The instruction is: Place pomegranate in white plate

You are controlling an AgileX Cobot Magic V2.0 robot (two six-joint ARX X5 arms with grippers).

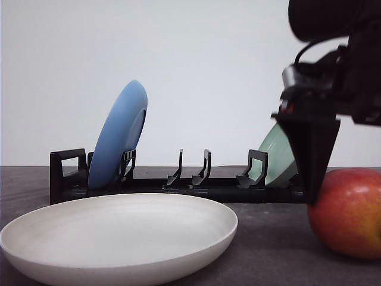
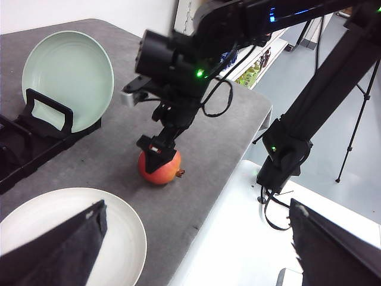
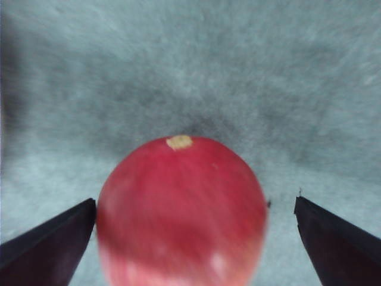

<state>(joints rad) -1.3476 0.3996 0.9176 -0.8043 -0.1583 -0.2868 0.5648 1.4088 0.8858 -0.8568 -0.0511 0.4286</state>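
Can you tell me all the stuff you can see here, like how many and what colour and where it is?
pomegranate: one, red fading to yellow-orange, on the table at the robot's right, between the right gripper's open fingers
white plate: one, off-white, lying flat on the table in front of the rack
blue plate: one, blue, standing on edge at the rack's left end
green plate: one, pale green, standing on edge at the rack's right end
dish rack: one, black, behind the white plate
table: one, dark grey
left gripper: one, black, open, above the white plate's edge
right gripper: one, black, open, around the pomegranate
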